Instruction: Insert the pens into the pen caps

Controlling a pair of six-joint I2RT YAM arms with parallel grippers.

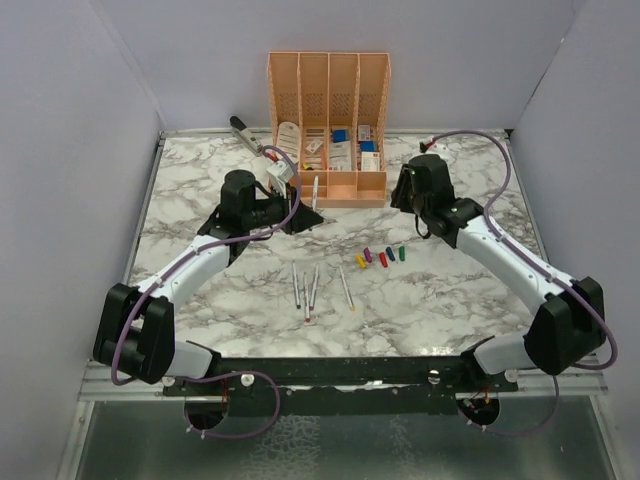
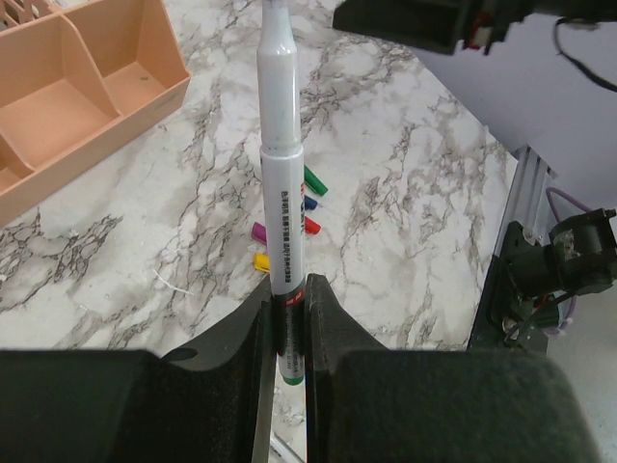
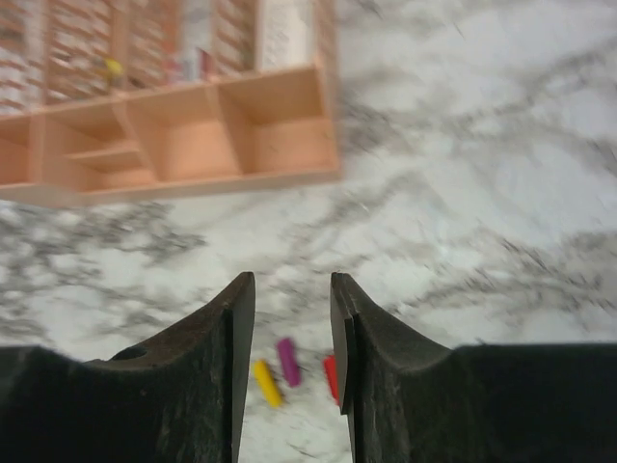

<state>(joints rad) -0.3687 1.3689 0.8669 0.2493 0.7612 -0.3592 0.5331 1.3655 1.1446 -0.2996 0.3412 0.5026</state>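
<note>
Nearest the arm bases, four pens (image 1: 306, 290) lie loose on the marble surface (image 1: 200, 290), roughly side by side, none of them capped. Just past them and a bit to the right is the little row of caps (image 1: 382, 257): yellow, purple, red, blue, green. They're packed close together and sit apart from the pens.

Further in, the left gripper (image 2: 289, 289) has its jaws clamped on the fifth pen (image 2: 281, 145). It grips down near one end, so most of the barrel sticks out past the fingertips. The left wrist view shows a bit of green at the gripped end, so my guess is this one belongs with the green cap (image 2: 314, 180). As far as I can tell the pen is held up off the surface, left of the caps and just in front of the peach organizer (image 1: 345, 190) at the far side.

The right gripper (image 3: 292, 289) hangs beyond the caps with its jaws apart and nothing between them. Its wrist view is blurry, but yellow, purple and red show just below the fingertips.

So I'd call this the first pen: pen in hand, cap not yet grabbed. Next move as I read it is for the right arm to come down on one cap and pinch it with the open end left clear. Then both arms line up pen end and cap mouth. With caps that tiny and crowded, bumping a neighbour looks like the main risk.
</note>
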